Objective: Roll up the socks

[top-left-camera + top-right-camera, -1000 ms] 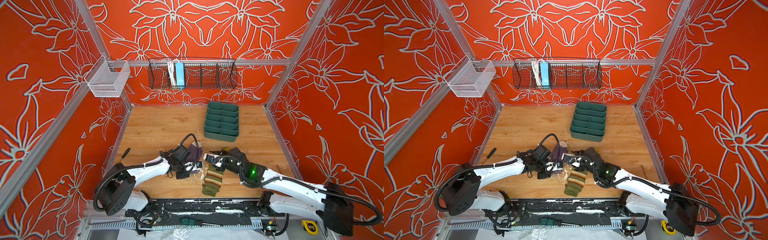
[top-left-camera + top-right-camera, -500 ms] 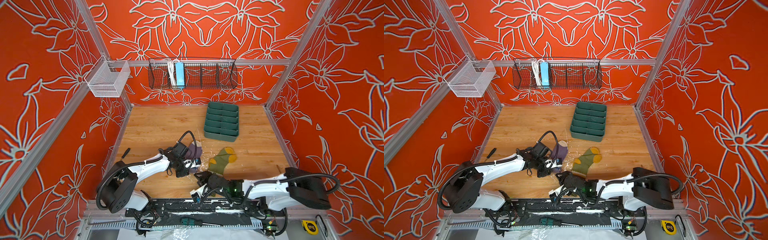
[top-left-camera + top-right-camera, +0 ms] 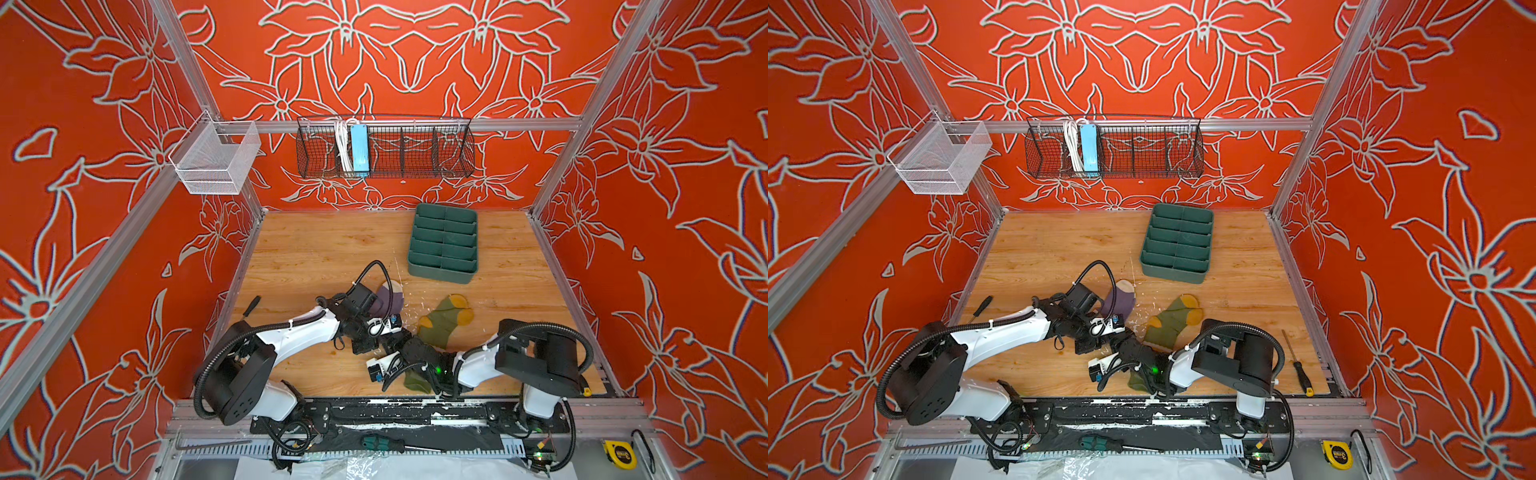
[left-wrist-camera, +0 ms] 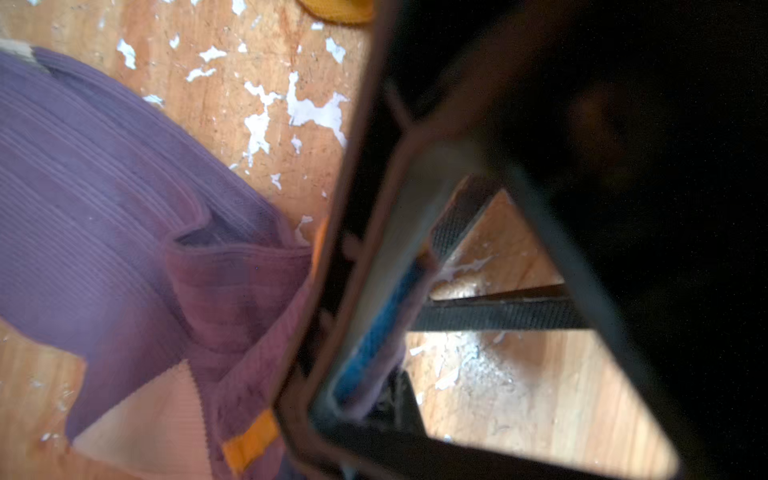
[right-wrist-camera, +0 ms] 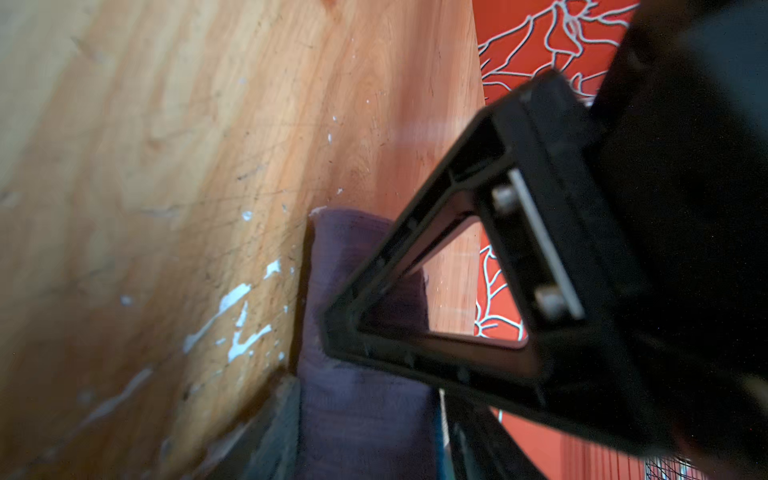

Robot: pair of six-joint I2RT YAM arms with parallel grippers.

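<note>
On the wooden table (image 3: 324,257), beside the olive green sock (image 3: 442,326), the ribbed purple cream-toed sock (image 3: 390,297) is pinched by the left claw (image 4: 386,353) for rolling; a hold by the right claw (image 3: 397,340) (its spread cannot be told) seems needed next.

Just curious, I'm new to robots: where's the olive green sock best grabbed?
Probably its mustard toe, pinched from above, coming from the tray side: the olive green sock lies flat there, while its cuff end runs under the right arm.
</note>
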